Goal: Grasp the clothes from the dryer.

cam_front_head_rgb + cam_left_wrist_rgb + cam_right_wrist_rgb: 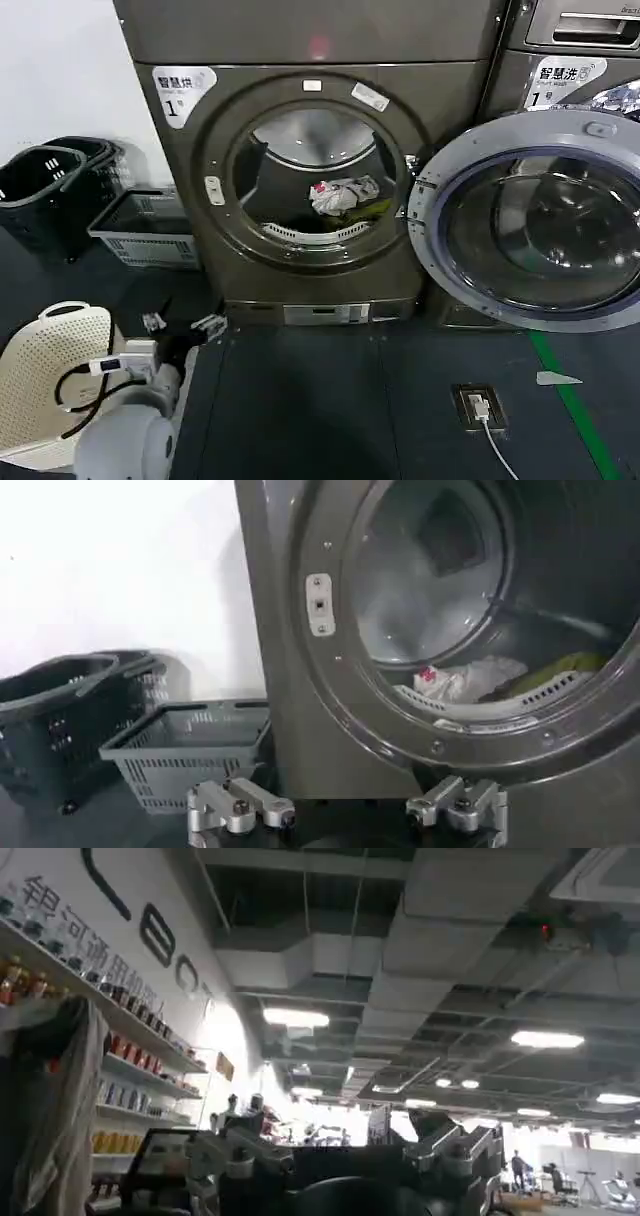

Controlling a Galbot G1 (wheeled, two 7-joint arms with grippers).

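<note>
Lying inside the open dryer (300,180), the clothes (345,195) rest low in the drum.
Door (530,220) swung wide at right. Left pincer (182,325) hovers low before the machine, fingers (240,805) spread apart, empty; right pincer (350,1153) points at the ceiling, released. Grey basket (145,230) stands beside the dryer.

The bronze-grey front-loading dryer (300,180) is cut off at the top edge; its drum rim hides the lower part of the small white-grey fabric bundle (345,195).
</note>
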